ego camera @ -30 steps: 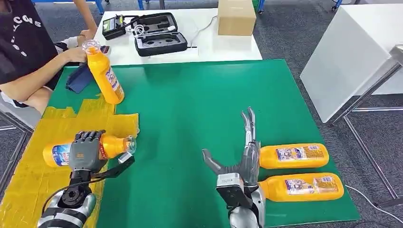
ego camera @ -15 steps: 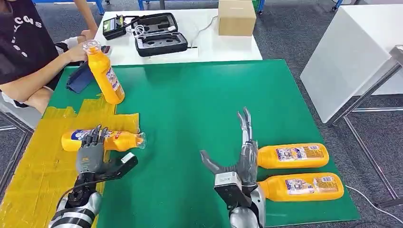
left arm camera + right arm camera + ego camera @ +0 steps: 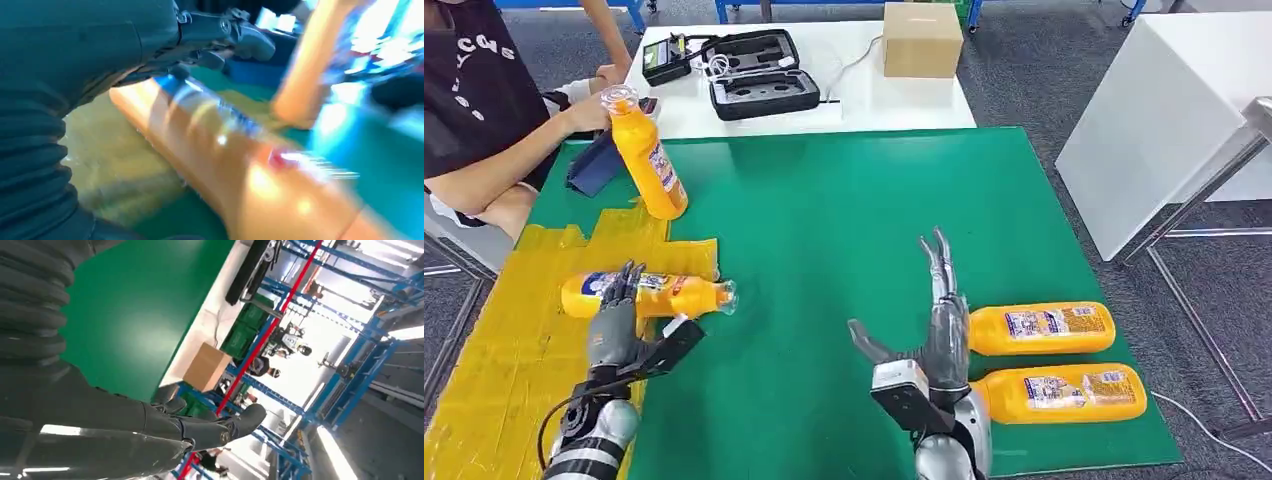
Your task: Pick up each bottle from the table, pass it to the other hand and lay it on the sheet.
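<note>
Both robot hands are open and hold nothing: the left robot hand [image 3: 619,325] has its fingers spread just at the lying bottle [image 3: 646,295], the right robot hand [image 3: 929,325] is raised beside two bottles. Under them is the green bench [image 3: 844,220], and on its left part the yellow sheet [image 3: 514,360]. The lying bottle rests on this sheet. Two more bottles [image 3: 1041,329] [image 3: 1060,393] lie side by side on the bench at the right. A bottle stands near a person's hand [image 3: 589,113] at the far left.

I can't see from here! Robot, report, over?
Left robot hand open beside bottle lying on yellow sheet. Right robot hand open, empty. Nothing in the way.
</note>
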### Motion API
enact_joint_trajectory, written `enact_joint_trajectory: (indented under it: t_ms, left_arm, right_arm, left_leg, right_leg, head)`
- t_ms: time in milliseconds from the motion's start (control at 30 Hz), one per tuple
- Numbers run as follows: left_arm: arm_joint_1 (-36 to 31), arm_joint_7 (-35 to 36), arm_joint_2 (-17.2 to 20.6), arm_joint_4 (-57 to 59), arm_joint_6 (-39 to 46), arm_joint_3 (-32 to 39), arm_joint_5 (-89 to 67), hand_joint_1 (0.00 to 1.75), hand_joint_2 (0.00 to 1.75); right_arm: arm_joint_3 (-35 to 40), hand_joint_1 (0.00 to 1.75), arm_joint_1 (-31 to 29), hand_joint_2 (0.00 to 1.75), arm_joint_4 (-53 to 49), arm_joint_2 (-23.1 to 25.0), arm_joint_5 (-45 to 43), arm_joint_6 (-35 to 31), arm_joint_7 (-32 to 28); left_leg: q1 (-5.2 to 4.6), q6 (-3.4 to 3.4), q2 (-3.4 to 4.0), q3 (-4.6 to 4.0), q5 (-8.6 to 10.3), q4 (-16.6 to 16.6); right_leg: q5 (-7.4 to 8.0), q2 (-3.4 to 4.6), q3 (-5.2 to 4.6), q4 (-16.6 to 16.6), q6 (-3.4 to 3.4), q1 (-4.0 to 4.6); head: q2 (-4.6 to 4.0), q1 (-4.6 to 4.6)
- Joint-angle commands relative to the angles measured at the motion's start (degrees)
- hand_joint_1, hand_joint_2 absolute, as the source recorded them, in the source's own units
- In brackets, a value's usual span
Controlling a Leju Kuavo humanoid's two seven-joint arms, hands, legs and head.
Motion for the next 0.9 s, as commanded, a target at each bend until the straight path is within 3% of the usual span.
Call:
enact_joint_trajectory:
  t_ms: [33, 233, 367, 533, 700, 800, 900]
  left_arm:
    - [14.1, -19.4, -6.7, -32.6, -16.4, 2.2, 32.2, 0.00, 1.75]
    - [16.5, -22.4, -8.4, -38.7, -20.1, 3.0, 37.5, 0.00, 1.75]
    - [18.9, -21.9, -9.3, -43.6, -21.2, 1.3, 37.5, 0.00, 1.75]
    - [18.6, -22.5, -8.9, -44.9, -22.7, -1.1, 39.5, 0.00, 1.75]
    - [18.3, -22.7, -8.2, -44.5, -23.5, -2.0, 40.4, 0.00, 1.75]
    - [18.0, -22.7, -7.9, -45.6, -24.6, -3.6, 41.7, 0.00, 1.75]
    - [18.5, -22.7, -7.7, -47.0, -25.0, -4.8, 42.6, 0.00, 1.75]
  right_arm:
    - [-1.8, 0.00, -0.4, 1.75, -1.1, -10.6, 10.6, 5.1, 7.1]
    - [-5.1, 0.00, 0.3, 1.75, -4.2, -13.6, 14.6, 5.7, 9.8]
    - [-10.6, 0.00, 2.0, 1.75, -4.8, -20.1, 17.3, 12.0, 12.8]
    - [-16.7, 0.00, 3.1, 1.75, -1.1, -29.9, 18.0, 19.7, 11.7]
    - [-18.0, 0.00, 2.7, 1.75, -0.5, -30.0, 18.2, 20.7, 10.9]
    - [-20.3, 0.00, 2.7, 1.75, 1.8, -34.9, 18.5, 23.3, 10.8]
    - [-22.6, 0.00, 2.7, 1.75, 3.4, -35.6, 18.4, 24.2, 9.3]
  left_leg:
    - [0.06, 0.06, 0.22, 0.08, -0.18, 0.1]
    - [-0.06, 0.04, 0.16, -0.04, -0.19, 0.1]
    - [-0.05, 0.08, 0.10, -0.12, -0.16, 0.1]
    - [-0.08, 0.12, -0.05, -0.12, -0.11, 0.0]
    - [-0.18, 0.10, -0.03, -0.05, -0.15, 0.0]
    - [-0.16, 0.08, 0.08, 0.06, -0.20, 0.0]
    - [-0.20, 0.11, -0.05, -0.10, -0.11, 0.0]
  right_leg:
    - [-0.07, 0.08, 0.16, -0.1, 0.08, 0.08]
    - [-0.10, 0.07, -0.01, -0.1, 0.04, -0.06]
    - [-0.05, 0.02, -0.10, -0.1, 0.06, -0.06]
    - [-0.04, -0.10, -0.06, -0.1, 0.08, -0.08]
    - [-0.05, -0.09, 0.01, -0.1, 0.07, -0.16]
    - [-0.07, -0.02, 0.11, -0.1, 0.05, -0.13]
    - [-0.05, -0.16, -0.08, -0.1, 0.07, -0.18]
  head:
    - [0.00, 0.02]
    - [0.00, -0.02]
    - [0.00, -0.02]
    - [0.00, 0.00]
    - [0.00, 0.00]
    - [0.00, -0.02]
    - [0.00, -0.07]
